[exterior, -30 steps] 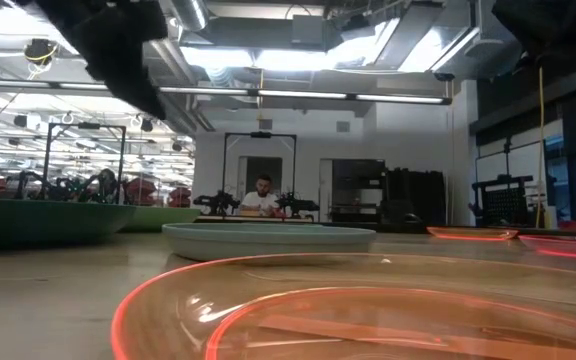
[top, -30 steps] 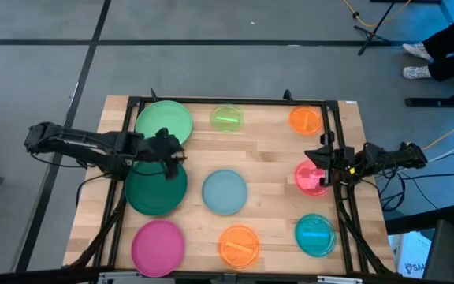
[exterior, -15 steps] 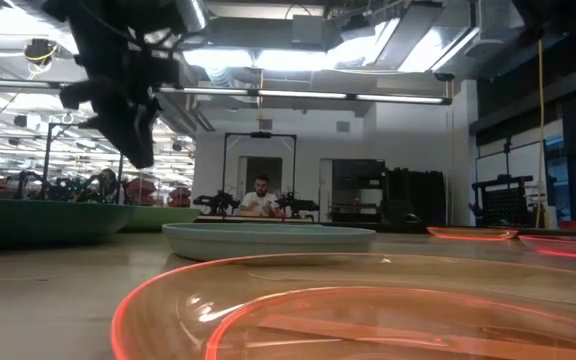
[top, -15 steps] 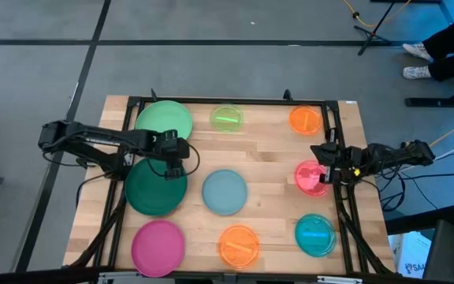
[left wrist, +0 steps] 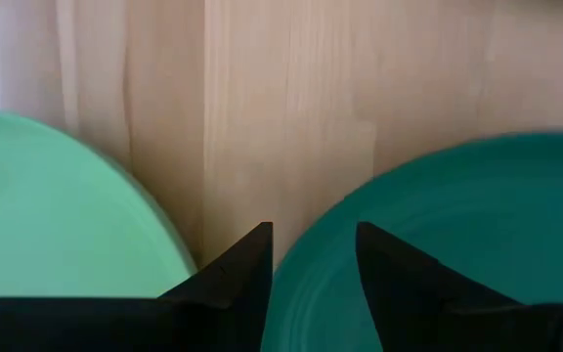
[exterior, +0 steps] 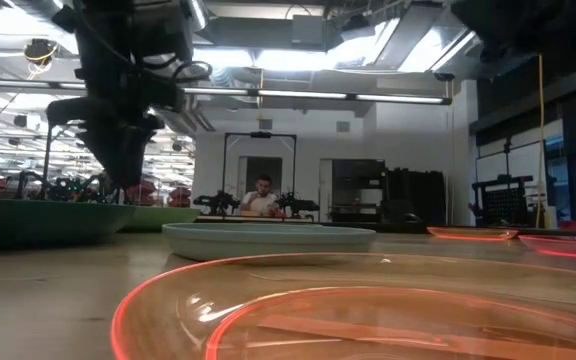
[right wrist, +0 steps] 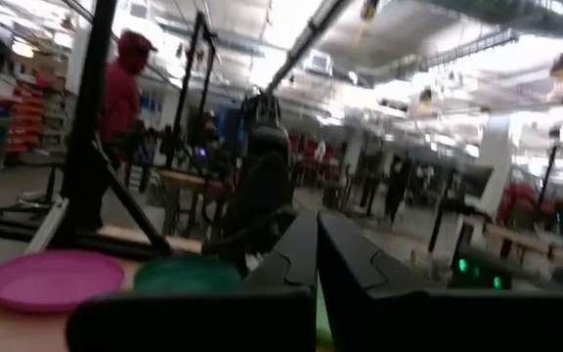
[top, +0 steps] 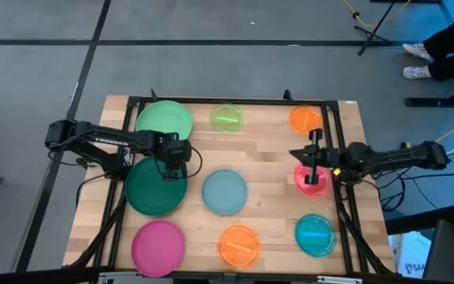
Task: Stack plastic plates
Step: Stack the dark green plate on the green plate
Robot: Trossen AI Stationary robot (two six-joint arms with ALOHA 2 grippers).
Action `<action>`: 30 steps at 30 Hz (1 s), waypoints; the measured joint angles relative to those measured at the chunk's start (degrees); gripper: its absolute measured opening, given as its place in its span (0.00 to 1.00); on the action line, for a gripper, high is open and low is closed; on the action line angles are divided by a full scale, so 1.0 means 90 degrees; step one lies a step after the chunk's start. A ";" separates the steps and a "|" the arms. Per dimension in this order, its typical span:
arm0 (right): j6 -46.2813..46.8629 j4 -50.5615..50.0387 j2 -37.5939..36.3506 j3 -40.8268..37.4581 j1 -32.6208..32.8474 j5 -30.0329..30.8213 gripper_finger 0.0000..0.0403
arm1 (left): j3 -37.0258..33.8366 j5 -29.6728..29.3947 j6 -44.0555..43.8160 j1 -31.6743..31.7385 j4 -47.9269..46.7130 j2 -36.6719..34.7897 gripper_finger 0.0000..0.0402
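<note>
Nine plastic plates lie singly across the wooden table [top: 270, 170], none yet stacked: light green [top: 164, 120], lime [top: 227, 119] and orange [top: 306, 120] along the far edge; dark green [top: 154, 188], grey-blue [top: 225, 192] and red-pink [top: 312, 179] across the middle; magenta [top: 158, 245], a second orange [top: 238, 245] and teal [top: 315, 234] nearest the camera.

The left gripper [top: 173, 167] hangs over the far rim of the dark green plate, its jaws apart and straddling that edge in the wrist view, the light green plate just beside. Nothing is held.

The right gripper [top: 314, 156] sits above the far side of the red-pink plate, jaws together and empty, pointing level across the table.

The risk from here lies at the left rim — a shallow plate offers the fingers little to bite. Closing too high would probably let the edge slip out; closing too low could press the plate into the wood and skid it toward its light green neighbour. A tilted lift might also drop the plate off-centre on whatever it is meant to cover.
</note>
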 joint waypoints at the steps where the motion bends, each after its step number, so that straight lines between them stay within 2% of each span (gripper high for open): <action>1: 0.0050 -0.0001 0.0127 0.0000 -0.0079 -0.0007 0.01 | 0.0000 -0.0005 0.0006 0.0000 -0.0057 0.0039 0.35; 10: 0.0449 -0.0011 0.0889 0.0058 -0.0608 -0.0557 0.01 | 0.0000 -0.0160 0.0553 -0.0002 -0.0047 0.0132 0.35; 17: 0.0523 0.0002 0.1283 0.0172 -0.0636 -0.0688 0.01 | 0.0000 -0.0059 0.0708 0.0029 0.0062 0.0129 0.35; 30: 0.0498 0.0068 0.1421 0.0177 -0.0633 -0.0724 0.01 | -0.0230 0.0176 0.0883 0.0318 0.0303 0.0129 0.35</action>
